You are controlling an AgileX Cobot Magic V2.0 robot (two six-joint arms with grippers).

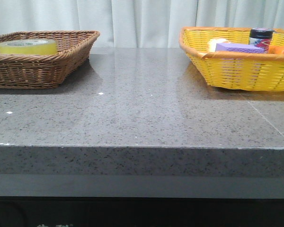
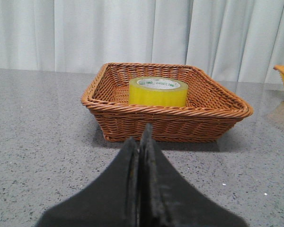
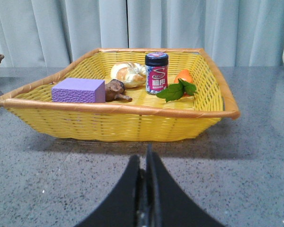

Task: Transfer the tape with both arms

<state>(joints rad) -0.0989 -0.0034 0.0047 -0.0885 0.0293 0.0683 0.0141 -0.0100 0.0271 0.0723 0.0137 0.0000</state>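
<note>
The tape [image 2: 158, 91] is seen lying flat, core axis upright, inside the brown wicker basket [image 2: 132, 109] at the tabletop's [image 1: 142, 118] far left. From the left pincer [image 2: 141, 142], whose fingers are pressed together, it lies at 12 o'clock, beyond the basket's near wall. The right pincer [image 3: 146, 163], likewise closed and empty, is faced toward the yellow basket [image 3: 113, 124], so the left arm is judged the nearer of the 2.
</note>
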